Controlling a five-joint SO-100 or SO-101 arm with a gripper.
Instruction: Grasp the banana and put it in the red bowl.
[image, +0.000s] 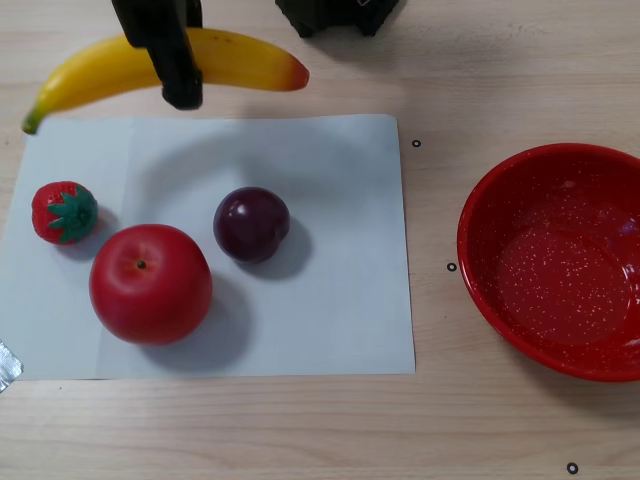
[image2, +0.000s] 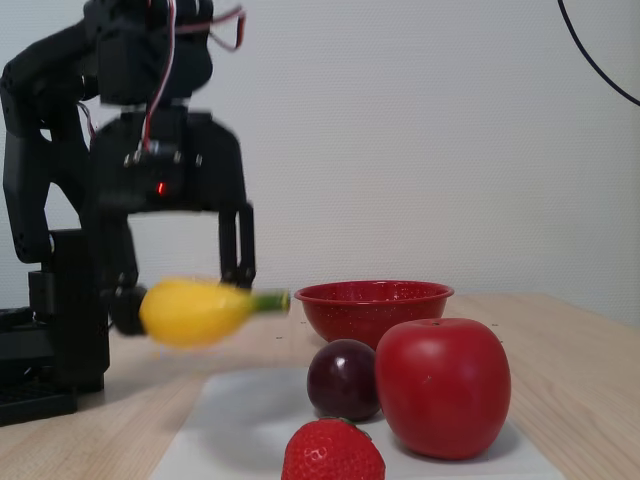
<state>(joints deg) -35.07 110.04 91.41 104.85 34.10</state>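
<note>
Fixed view: gripper (image2: 180, 295) jaws clamped on banana (image2: 197, 311), lifted clear of table, slightly blurred, w/ red bowl (image2: 372, 306) apart at right.

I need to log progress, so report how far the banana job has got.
Done: the gripper is shut on the banana, which hangs clear of the table in the fixed view. In hand: carrying it; in the other view the banana lies beyond the white paper, far from the bowl. Left: moving it over the red bowl, which holds nothing, and letting go.
</note>
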